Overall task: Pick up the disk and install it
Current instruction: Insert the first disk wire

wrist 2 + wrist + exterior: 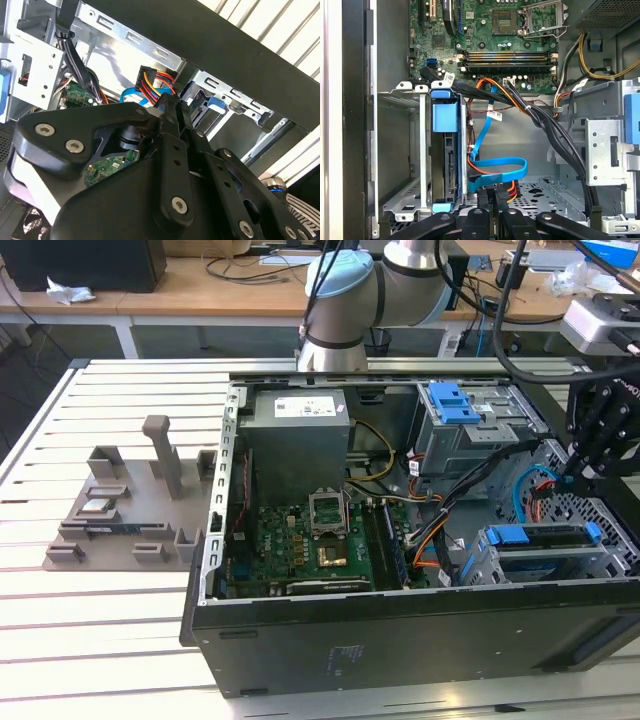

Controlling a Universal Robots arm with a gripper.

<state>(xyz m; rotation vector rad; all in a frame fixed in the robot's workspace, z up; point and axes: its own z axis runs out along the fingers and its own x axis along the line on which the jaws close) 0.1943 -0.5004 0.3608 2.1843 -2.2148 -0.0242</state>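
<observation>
The end effector (495, 210) hangs inside the open computer case (400, 625), its fingers drawn close together on a cable connector (159, 82) with red, yellow and black wires, not on the disk. The disk (451, 160) sits just beside it, already slotted edge-on in the metal drive cage (420, 150), its long axis running along the bay, blue rail (444, 117) showing. Beyond lie the blue data cable (495, 167) and the motherboard (485, 35).
</observation>
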